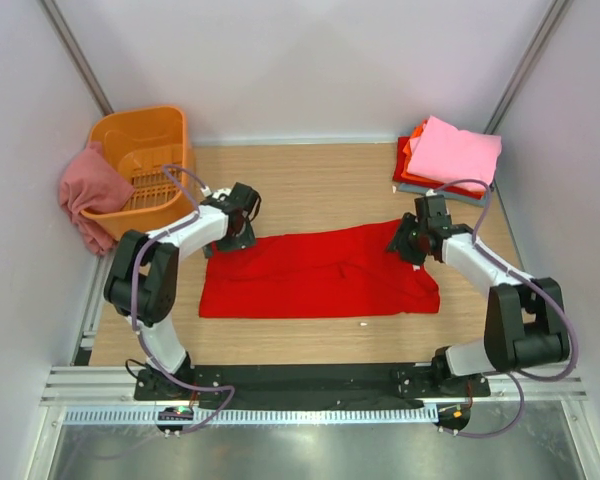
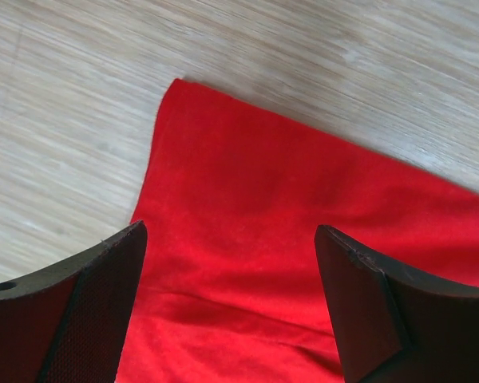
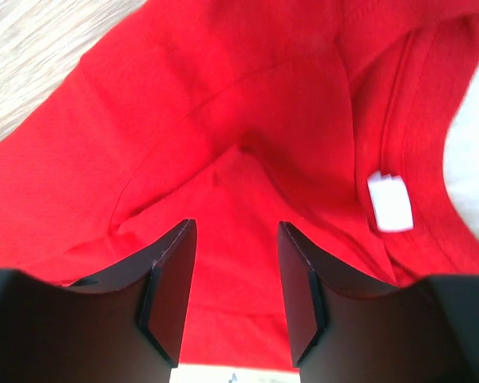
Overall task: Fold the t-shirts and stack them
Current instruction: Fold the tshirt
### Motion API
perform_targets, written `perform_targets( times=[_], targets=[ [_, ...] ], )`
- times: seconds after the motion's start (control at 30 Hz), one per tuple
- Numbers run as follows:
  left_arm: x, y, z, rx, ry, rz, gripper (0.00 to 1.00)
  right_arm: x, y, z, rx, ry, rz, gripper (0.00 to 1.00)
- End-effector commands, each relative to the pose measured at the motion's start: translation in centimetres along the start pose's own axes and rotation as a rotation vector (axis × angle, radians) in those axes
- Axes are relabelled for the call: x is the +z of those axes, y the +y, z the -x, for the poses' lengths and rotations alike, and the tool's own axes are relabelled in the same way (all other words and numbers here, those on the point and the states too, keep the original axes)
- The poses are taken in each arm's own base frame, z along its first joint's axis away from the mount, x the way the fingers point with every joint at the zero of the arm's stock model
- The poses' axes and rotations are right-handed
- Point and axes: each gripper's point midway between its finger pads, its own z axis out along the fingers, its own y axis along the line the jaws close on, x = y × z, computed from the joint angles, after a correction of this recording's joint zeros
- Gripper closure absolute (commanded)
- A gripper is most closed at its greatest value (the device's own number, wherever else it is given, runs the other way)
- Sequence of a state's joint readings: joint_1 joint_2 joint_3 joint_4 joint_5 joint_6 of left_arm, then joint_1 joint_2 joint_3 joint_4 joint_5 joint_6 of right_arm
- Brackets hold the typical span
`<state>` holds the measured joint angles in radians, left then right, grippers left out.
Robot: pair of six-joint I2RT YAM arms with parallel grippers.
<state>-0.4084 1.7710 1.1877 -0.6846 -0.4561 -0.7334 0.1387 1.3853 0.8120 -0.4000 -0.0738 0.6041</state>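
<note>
Bright, even light casts soft shadows; wrist views show the table (image 2: 64,120) pale and slightly blurred.

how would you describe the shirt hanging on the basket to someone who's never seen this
On the wooden table, look to the far left corner, where an orange slotted basket stands. The dusty rose shirt is draped over the basket's left wall. It is the only crumpled one: the red shirt lies spread mid-table and the others sit folded in a stack at the far right.

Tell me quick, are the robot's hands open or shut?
Left gripper: open, holding nothing, over the red t-shirt.
Right gripper: open, holding nothing, over the same shirt.
</note>
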Motion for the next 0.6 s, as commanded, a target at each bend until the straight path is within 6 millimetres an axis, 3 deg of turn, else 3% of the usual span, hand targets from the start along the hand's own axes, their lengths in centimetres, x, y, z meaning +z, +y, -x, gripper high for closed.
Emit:
perform_targets(
  times=[0.0, 0.17, 0.3, 0.33, 0.4, 0.57],
  targets=[
    [0.8, -0.7, 0.2, -0.008, -0.015, -0.017, 0.14, 0.9, 1.2, 3.2, -0.023, -0.089, -0.01, 0.48],
    [1.9, -0.5, -1.1, -0.007, 0.012, 0.004, 0.15, 3.2, 0.0, 3.5, -0.029, -0.079, -0.086, 0.47],
    [2.8, 0.6, -3.7, -0.013, 0.075, 0.046, 0.17, 6.4, -0.3, 3.7, -0.047, -0.011, -0.138, 0.46],
    [2.8, 0.7, -4.4, -0.006, 0.084, 0.051, 0.17, 6.6, 0.8, 4.9, -0.054, -0.028, -0.123, 0.45],
    [3.1, 1.4, -6.5, 0.007, 0.114, 0.075, 0.17, 7.4, 1.6, 5.1, -0.091, -0.012, -0.131, 0.44],
    [0.3, 1.0, -10.6, 0.063, 0.121, 0.039, 0.18, 11.0, 5.9, 6.4, -0.185, 0.047, -0.117, 0.41]
  ],
)
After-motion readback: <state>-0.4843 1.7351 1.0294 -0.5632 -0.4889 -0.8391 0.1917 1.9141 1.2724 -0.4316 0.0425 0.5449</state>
